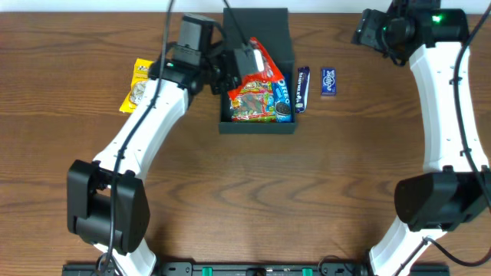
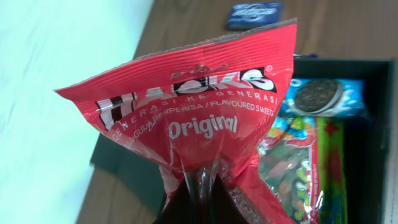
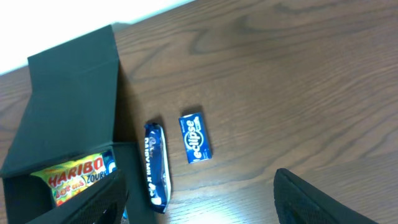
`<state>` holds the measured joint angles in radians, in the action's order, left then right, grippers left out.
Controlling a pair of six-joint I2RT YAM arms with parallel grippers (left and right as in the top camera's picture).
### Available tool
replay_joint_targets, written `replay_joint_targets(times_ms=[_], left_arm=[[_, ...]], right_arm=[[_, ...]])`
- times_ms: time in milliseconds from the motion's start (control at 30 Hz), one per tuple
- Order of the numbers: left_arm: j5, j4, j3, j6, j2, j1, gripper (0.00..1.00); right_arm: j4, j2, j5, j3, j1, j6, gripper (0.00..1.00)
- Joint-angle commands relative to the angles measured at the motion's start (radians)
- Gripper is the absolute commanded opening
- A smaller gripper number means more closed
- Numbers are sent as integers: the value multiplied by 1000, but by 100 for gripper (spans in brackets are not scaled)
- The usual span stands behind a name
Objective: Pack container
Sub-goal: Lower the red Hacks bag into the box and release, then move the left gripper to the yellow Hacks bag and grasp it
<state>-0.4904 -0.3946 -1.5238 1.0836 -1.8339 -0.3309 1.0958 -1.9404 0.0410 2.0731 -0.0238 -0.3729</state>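
The dark container [image 1: 257, 127] stands at the back centre with its flap lid [image 1: 257, 23] open, and also shows in the left wrist view [image 2: 373, 155] and the right wrist view [image 3: 68, 99]. My left gripper [image 1: 239, 65] is shut on a red Hacks sweets packet [image 2: 199, 106] and holds it over the container's left part [image 1: 265, 65]; its jaws [image 2: 202, 193] pinch the packet around its middle. Inside lie a Haribo packet [image 1: 252, 103] and an Oreo packet [image 2: 323, 98]. My right gripper [image 3: 205, 205] is open and empty, at the back right [image 1: 367, 31].
A dark blue snack bar [image 1: 302, 88] lies against the container's right wall, with a small blue Eclipse box [image 1: 328, 81] just right of it. A yellow packet [image 1: 138, 84] lies to the left of the container. The table is brown wood.
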Motion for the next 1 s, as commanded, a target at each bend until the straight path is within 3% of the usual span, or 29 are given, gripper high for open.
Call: replay_joint_targets(times_ms=[0,100,133,167,200,300,400,500,633,700,733,767,800,967], left_arm=[[12,-2,-16,142,-42,-16,6],[74,-1,-16,212,-81,-31,6],[89,2,-16,212,-87,-31,11],[109,3,-16,211,-93,-30,70],[121,8,-16,209,-96,-30,95],[172,66,-16,101,-96,-29,95],[239,150,-17,-143,-93,-29,95],[230,137,-17,-307,-78,-33,95],[227,53,-17,-352,-64,-47,100],[229,-2,-17,-352,-64,-57,66],[229,-21,-17,-352,-64,-60,37],[243,-32,-17,-352,-64,-61,15],[264,-40,-17,-356,-64,-61,6],[435,-19,-17,-447,-64,-34,6]], right_arm=[[2,2,7,7,11,15,76],[2,2,7,7,11,15,76],[2,2,7,8,11,15,77],[2,2,7,7,11,15,77],[2,2,7,8,11,15,77],[2,2,7,7,11,15,77],[9,2,7,7,11,15,77],[20,2,7,8,11,15,77],[24,2,7,8,11,15,77],[24,2,7,7,11,15,78],[24,2,7,7,11,15,78],[23,2,7,7,11,15,78],[23,2,7,7,11,15,78],[19,1,7,7,11,15,80]])
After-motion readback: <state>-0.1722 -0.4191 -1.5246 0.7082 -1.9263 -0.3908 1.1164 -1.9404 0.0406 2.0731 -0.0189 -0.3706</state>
